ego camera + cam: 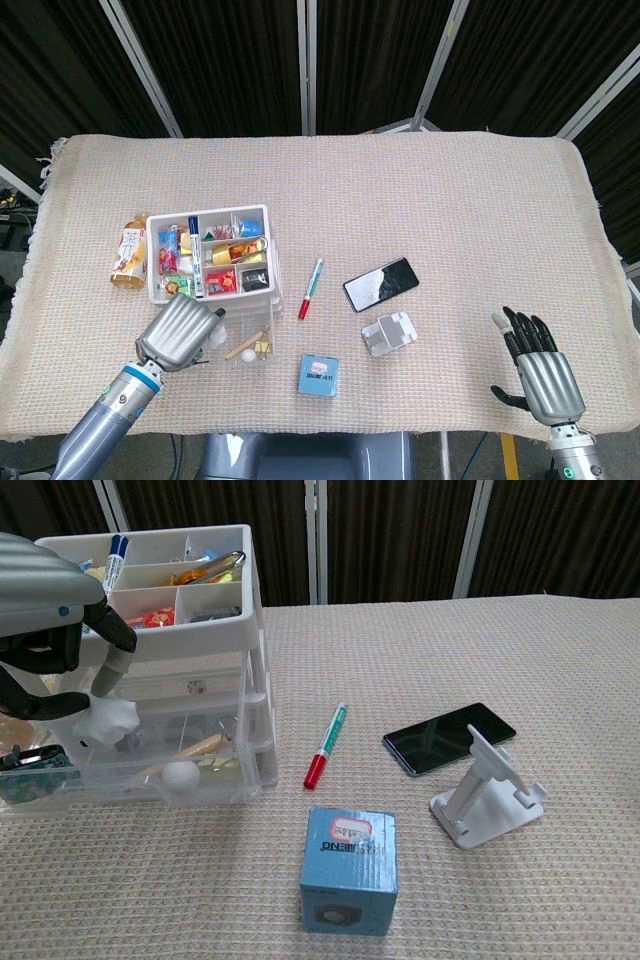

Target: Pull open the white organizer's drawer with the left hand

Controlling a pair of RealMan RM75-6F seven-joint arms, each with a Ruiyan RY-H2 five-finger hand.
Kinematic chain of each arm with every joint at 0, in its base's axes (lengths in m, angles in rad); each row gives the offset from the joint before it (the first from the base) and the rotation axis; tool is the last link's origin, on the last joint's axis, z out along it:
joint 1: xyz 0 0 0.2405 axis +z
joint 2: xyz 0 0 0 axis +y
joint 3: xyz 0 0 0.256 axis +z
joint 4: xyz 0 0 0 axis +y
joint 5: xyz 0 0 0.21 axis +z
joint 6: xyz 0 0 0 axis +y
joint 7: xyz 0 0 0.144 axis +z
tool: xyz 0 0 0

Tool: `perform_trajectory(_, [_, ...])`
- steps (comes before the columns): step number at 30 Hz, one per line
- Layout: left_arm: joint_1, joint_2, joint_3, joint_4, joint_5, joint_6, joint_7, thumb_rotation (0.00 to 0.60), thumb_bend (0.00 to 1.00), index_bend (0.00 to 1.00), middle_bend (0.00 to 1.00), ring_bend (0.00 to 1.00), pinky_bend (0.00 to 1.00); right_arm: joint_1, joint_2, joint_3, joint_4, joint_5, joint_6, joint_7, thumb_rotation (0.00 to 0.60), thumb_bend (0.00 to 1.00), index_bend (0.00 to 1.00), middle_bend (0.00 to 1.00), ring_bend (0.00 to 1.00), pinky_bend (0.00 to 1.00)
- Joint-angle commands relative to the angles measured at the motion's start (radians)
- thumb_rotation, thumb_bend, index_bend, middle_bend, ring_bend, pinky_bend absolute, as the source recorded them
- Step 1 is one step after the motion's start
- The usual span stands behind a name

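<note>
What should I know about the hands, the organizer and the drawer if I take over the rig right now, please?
Left hand: fingers closed on the crumpled white thing at the pulled-out drawer.
Right hand: open, holding nothing, near the table's right front corner.
White organizer: front left of the table, beside the marker.
Done: the bottom drawer is out, its contents showing.
Left: take the crumpled white thing out of the drawer with the left hand.

white organizer (pixel 190 620), clear drawer (pixel 150 770), red-green marker (pixel 326 745), blue box (pixel 350 870), black phone (pixel 448 737), beige woven cloth (pixel 450 200).
</note>
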Motion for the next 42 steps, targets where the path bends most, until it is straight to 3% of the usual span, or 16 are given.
perform_trajectory(1, [0.005,0.022,0.001,-0.024,0.029,0.014,-0.023,0.6,0.45,0.56,1.0,0.99,0.84,0.0,0.0,-0.001,0.0,0.0,-0.001,-0.001,0.6,0.01,0.0,0.0,0.0,0.0])
perform_trajectory(6, [0.017,0.055,0.0,-0.05,0.066,0.028,-0.064,0.6,0.45,0.56,1.0,0.99,0.84,0.0,0.001,-0.001,-0.001,-0.001,0.0,-0.001,0.6,0.01,0.0,0.0,0.0,0.0])
perform_trajectory(13, [0.068,0.139,0.019,-0.05,0.205,0.04,-0.219,0.6,0.45,0.56,1.0,0.99,0.84,0.0,0.002,-0.001,-0.002,0.0,0.0,0.002,0.6,0.01,0.0,0.0,0.0,0.0])
perform_trajectory(20, [0.165,0.253,0.072,-0.044,0.397,0.095,-0.393,0.6,0.45,0.56,1.0,0.99,0.84,0.0,0.0,-0.001,-0.003,0.001,-0.002,-0.004,0.6,0.01,0.0,0.0,0.0,0.0])
perform_trajectory(26, [0.256,0.305,0.128,0.041,0.565,0.165,-0.504,0.6,0.45,0.56,1.0,0.99,0.84,-0.001,-0.003,-0.002,-0.003,-0.001,-0.001,-0.012,0.6,0.01,0.0,0.0,0.0,0.0])
perform_trajectory(35, [0.368,0.29,0.187,0.193,0.701,0.253,-0.597,0.6,0.45,0.56,1.0,0.99,0.84,-0.001,-0.01,-0.003,-0.003,-0.002,0.0,-0.024,0.6,0.01,0.0,0.0,0.0,0.0])
perform_trajectory(42, [0.389,0.229,0.174,0.316,0.657,0.228,-0.672,0.6,0.45,0.55,1.0,0.99,0.83,-0.002,-0.011,-0.003,-0.003,0.0,-0.001,-0.027,0.6,0.01,0.0,0.0,0.0,0.0])
